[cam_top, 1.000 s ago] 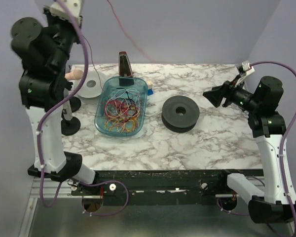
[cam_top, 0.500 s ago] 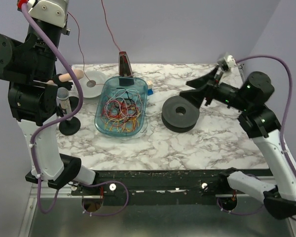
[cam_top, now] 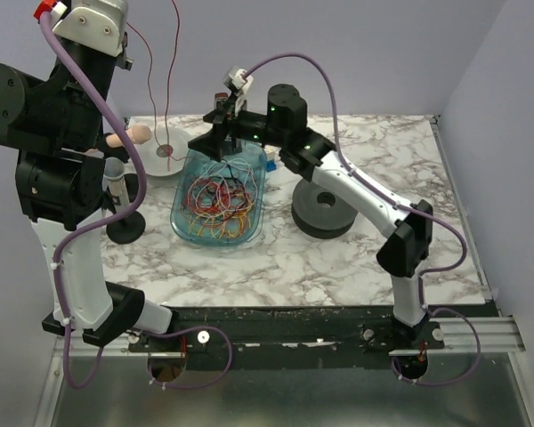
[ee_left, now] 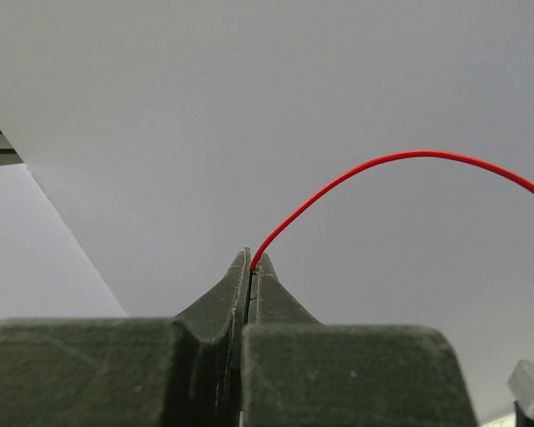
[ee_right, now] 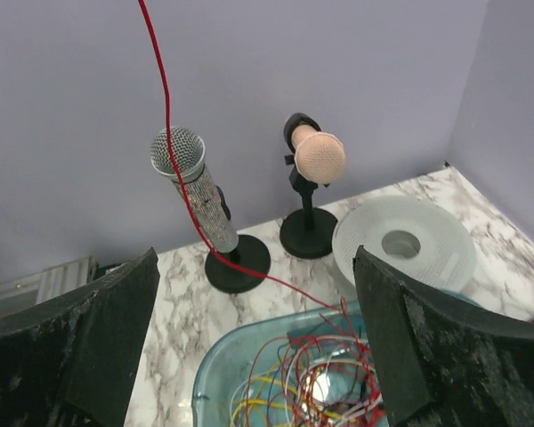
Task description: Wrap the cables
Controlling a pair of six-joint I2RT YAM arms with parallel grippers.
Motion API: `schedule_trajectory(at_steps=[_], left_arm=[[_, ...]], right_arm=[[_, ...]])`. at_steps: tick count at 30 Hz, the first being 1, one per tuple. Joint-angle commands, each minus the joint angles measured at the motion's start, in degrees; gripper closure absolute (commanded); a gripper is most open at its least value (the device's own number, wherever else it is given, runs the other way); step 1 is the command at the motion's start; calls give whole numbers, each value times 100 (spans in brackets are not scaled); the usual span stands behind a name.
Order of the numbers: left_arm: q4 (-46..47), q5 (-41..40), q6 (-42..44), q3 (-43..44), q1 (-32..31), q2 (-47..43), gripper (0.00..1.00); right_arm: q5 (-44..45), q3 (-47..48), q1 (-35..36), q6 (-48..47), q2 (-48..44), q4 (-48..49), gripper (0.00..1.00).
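Cables [cam_top: 218,200] mostly lie tangled in the blue tray [cam_top: 182,233]. High above it, my left gripper [ee_left: 251,267] pinches one red strand [ee_left: 383,165]. My right gripper [ee_right: 258,302] hangs spread, empty, over the tray's far end. Right of the tray, the spool [cam_top: 325,205] looks bare, so I judge wrapping not yet begun.

The left arm [cam_top: 67,169] stands folded upright with its wrist raised high, and the left gripper [ee_left: 251,263] has its jaws pressed together on a red cable [ee_left: 383,164]. The right arm [cam_top: 360,191] stretches far forward and leftward, and the right gripper [ee_right: 256,267] is spread wide and roughly level
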Motion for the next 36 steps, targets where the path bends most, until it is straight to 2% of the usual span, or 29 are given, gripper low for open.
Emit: schedule_trajectory(at_steps=[1,6,9,13,14,15,16,17,18,20,22,28,30,33,36], left_arm=[[-43,109,-8,-2,-35,-82,100],[-70,56,133,-2,-35,-91,100],[-78,30,107,15,-35,-74,100],[-87,12,10,138,-35,-3,100],[-70,-31,28,147,-35,5,100],[-52,-84,63,138,-35,5,100],[-43,-154,106,121,-35,-3,100],[-26,-216,142,95,-35,-12,100],[-26,-251,159,77,-35,-38,100],[-69,-330,203,33,-35,-82,100],[-166,-383,221,-2,-36,-118,100],[-289,-383,142,-81,-35,-153,100],[-324,-340,107,-99,-35,-153,100],[-368,-278,89,-169,-35,-188,100],[-368,-225,133,-266,-35,-223,100]], right_arm=[[-632,758,315,-231,755,729,0],[-1099,461,509,-470,1073,861,0],[-846,442,570,-584,1283,862,0],[138,1538,570,-260,2082,371,0],[201,1767,562,-163,2266,344,3],[132,1970,562,-84,2373,378,13],[96,2093,562,-5,2461,413,41],[235,2156,562,83,2462,405,80],[532,2061,553,145,2357,396,99],[999,1693,440,329,1902,483,99],[1098,1463,176,610,1453,720,99],[634,2779,-326,664,898,922,99],[457,2623,-335,550,495,1221,99],[570,1843,-335,498,-243,1661,99],[702,1830,-335,269,-702,1592,99]])
